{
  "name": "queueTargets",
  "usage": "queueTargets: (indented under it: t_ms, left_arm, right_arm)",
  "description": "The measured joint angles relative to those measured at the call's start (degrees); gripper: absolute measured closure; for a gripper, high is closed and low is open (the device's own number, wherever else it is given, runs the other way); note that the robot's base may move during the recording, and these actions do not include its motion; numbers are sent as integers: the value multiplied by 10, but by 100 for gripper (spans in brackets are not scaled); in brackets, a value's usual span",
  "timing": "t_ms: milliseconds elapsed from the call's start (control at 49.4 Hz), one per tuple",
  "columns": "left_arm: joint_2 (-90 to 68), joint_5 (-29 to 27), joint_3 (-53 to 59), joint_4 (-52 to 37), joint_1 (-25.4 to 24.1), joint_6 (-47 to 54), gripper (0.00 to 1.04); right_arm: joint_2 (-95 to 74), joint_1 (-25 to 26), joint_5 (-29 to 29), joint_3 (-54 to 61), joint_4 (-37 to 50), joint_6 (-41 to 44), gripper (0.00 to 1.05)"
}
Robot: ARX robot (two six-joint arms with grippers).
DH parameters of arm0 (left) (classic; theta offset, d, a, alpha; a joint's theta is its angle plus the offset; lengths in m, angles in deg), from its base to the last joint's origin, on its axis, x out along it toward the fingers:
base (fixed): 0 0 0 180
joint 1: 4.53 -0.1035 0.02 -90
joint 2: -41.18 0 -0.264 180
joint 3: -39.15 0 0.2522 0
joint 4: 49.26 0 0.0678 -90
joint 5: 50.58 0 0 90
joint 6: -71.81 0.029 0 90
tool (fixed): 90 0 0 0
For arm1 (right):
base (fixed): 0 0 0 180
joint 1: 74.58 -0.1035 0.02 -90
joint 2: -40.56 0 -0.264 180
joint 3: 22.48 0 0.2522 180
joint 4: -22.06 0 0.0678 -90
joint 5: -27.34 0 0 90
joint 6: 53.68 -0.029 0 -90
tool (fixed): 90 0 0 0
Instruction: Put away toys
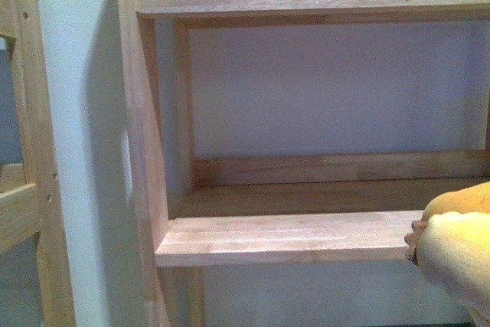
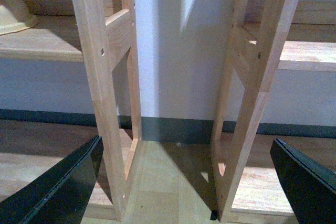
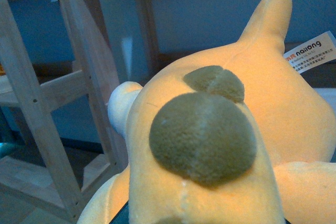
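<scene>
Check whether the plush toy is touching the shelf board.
Cannot tell. In the front view the plush toy overlaps the shelf board at its front edge, showing neither contact nor gap.

You work in dim, soft light with a bluish cast. In the front view the pale wooden shelf frame (image 1: pixel 145 151) throws a shadow leftward onto the grey-white wall (image 1: pixel 84 112), so light falls from the right. The orange-yellow plush toy (image 3: pixel 220 129) fills the right wrist view, slightly soft; the left wrist's black fingers (image 2: pixel 58 187) blur at the corners.
</scene>
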Motion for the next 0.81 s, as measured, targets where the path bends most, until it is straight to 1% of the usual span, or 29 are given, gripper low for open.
queueTargets:
  t_ms: [526, 607, 667, 809]
  left_arm:
    - [0, 0, 0, 0, 0, 0, 6]
    - [0, 0, 0, 0, 0, 0, 6]
    - [0, 0, 0, 0, 0, 0, 6]
    - [0, 0, 0, 0, 0, 0, 6]
  right_arm:
    - [0, 0, 0, 0, -2, 2, 87]
    - [-20, 21, 23, -28, -54, 52, 87]
    - [-48, 40, 25, -57, -48, 71, 87]
    - [-87, 48, 19, -129, -16, 95, 87]
